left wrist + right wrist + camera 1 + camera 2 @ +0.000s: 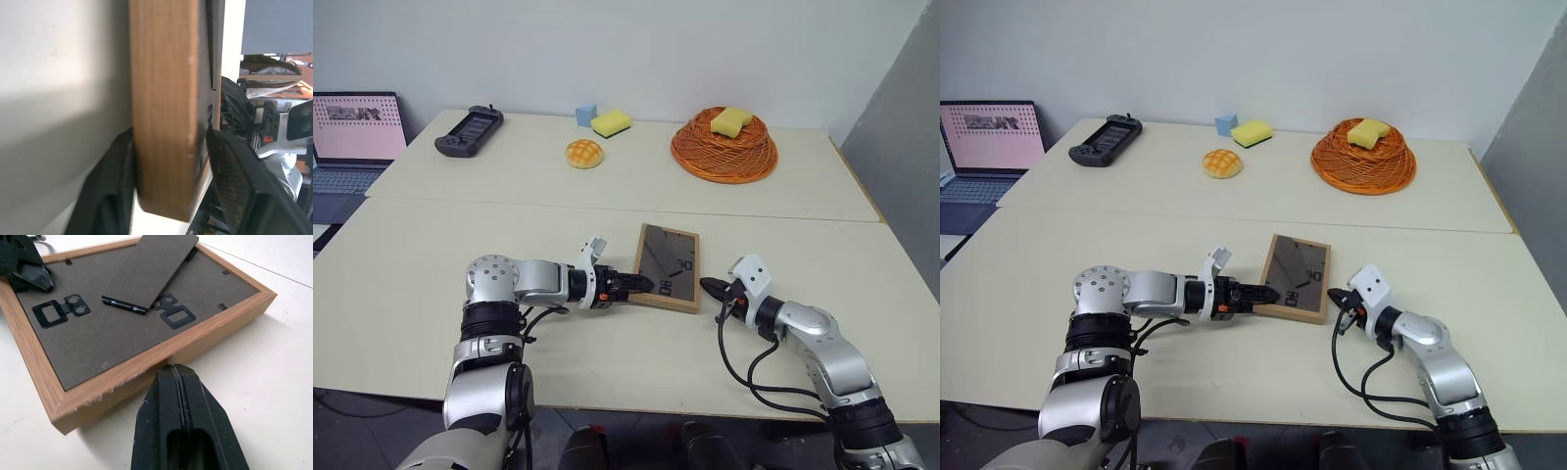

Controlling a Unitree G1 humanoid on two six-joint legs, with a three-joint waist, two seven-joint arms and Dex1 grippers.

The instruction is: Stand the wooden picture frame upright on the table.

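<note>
**Ana:** Frame first: where does it lie?

**Ben:** The wooden picture frame (667,266) lies face down on the table (431,294), on the near slab just this side of the seam. Its dark back panel faces up, and the stand flap (149,268) is lifted a little off that panel.

**Ana:** And the left gripper?

**Ben:** The left gripper (641,285) reaches in from nine o'clock of the frame, at its near left corner. In the left wrist view one black finger (105,191) sits under the wooden edge and the other over the back panel, so the jaws are closing on the frame's side rail.

**Ana:** The right one?

**Ben:** The right gripper (713,287) sits at about four o'clock of the frame, just beside its near right corner. In the right wrist view its two fingers (181,426) are pressed flat together with nothing between them, the tip right at the wooden edge; I cannot tell whether it touches.

**Ana:** Anything else on the table?

**Ben:** On the far slab, from the frame's place: an orange wicker basket (724,147) at one o'clock with a yellow sponge (730,120) in it, a bun (584,154) at eleven, a second yellow sponge (611,122) and a blue block (585,115) behind it, and a black game controller (469,130) at ten. A laptop (354,137) stands off the table's left end.
</note>
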